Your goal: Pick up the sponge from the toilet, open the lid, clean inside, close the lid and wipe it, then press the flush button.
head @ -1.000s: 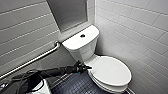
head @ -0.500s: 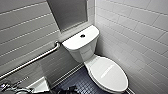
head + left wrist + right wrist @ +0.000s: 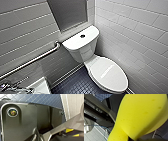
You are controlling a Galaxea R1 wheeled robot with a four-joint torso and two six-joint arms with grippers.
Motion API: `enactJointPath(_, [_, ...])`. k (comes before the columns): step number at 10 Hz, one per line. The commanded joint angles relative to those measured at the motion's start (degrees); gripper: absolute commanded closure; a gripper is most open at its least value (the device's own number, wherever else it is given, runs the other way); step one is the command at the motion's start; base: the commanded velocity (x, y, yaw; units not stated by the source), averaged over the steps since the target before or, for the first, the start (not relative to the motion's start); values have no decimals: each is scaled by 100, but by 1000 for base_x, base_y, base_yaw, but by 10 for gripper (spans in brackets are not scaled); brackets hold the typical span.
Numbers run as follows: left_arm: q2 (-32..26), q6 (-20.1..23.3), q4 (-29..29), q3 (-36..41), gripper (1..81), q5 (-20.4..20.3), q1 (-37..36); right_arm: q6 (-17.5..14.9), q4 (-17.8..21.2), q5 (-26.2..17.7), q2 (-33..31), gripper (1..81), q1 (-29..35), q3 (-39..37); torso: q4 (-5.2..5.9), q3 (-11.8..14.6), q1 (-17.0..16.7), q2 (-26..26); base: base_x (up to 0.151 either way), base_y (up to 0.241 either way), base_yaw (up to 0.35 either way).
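Whether my left claw point(image 3: 37, 137) is apart or together I cannot tell; a dark plate of my own body sits close against it. Past that claw lie the dark blue tiled floor point(image 3: 41, 99) and a strip of white tiled wall point(image 3: 73, 105).

From my head, going across: the corner of a white sink point(image 3: 40, 86) with a metal faucet point(image 3: 10, 87), then a steel grab bar point(image 3: 32, 60) slanting up the grey tiled wall. Next to the bar's upper end stands the toilet point(image 3: 85, 53). The flush button point(image 3: 82, 36) is a small dark round spot in the middle of the flat tank top. The lid point(image 3: 108, 73) is down, closed over the bowl, glossy and bare.

My right claw point(image 3: 132, 139) is clamped on the sponge point(image 3: 140, 115). The bright yellow foam is right up against that claw, gripped near its pinched waist, with one rounded end swelling out beyond the grip. Behind the sponge, beyond the claw, run dark bars of my own frame and a thin blue cable point(image 3: 102, 127).
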Motion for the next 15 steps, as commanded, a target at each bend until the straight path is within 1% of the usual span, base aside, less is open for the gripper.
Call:
enactJointPath(1, [-421, 131, 1163, 192, 10, -555, 1180, 34, -318, -154, -607, 811, -164, 857, 0, 0, 0, 0, 0, 0, 0])
enactJointPath(2, [-341, 131, 1181, 14, 10, -636, 1348, 34, -318, -100, -813, 811, -76, 1107, 0, 0, 0, 0, 0, 0, 0])
enactJointPath(3, [-96, 131, 1189, -310, 10, -645, 1515, 43, -300, -13, -1311, 811, 29, 1685, 0, 0, 0, 0, 0, 0, 0])
enactJointPath(5, [177, 139, 1277, -583, 10, -698, 1752, 86, -230, 259, -2048, 811, 258, 2474, 0, 2, 0, -2, 0, 0, 0])
enactJointPath(6, [299, 131, 1295, -714, 10, -715, 1840, 200, -221, 260, -2462, 811, 468, 2854, 0, 2, -2, -2, 0, 0, 0])
enactJointPath(7, [423, 131, 1251, -951, 10, -864, 1910, 341, -143, 242, -2727, 811, 705, 3066, 0, 2, -2, -2, 0, 0, 0])
enactJointPath(8, [529, 122, 1233, -1199, 10, -1032, 1990, 377, -10, 172, -2940, 811, 1064, 3225, 0, 2, -2, -2, 0, 0, 0])
enactJointPath(9, [616, 113, 1233, -1355, 10, -1076, 2034, 368, 137, 52, -3130, 811, 1407, 3425, 0, 2, -2, -2, 0, 0, 0])
enactJointPath(12, [845, 87, 1216, -1638, 10, -1084, 2060, 377, 279, -800, -3694, 811, 2647, 4189, 0, 2, -2, -2, 0, 0, 0])
enactJointPath(13, [889, 78, 1216, -1665, 10, -1084, 2078, 377, 333, -1058, -3810, 811, 3077, 4368, 0, 2, -2, 0, 0, 0, 0])
enactJointPath(15, [1003, 78, 1216, -1779, 10, -1084, 2087, 377, 605, -1743, -3863, 811, 4000, 4456, 0, 0, -2, 0, 0, 0, 0])
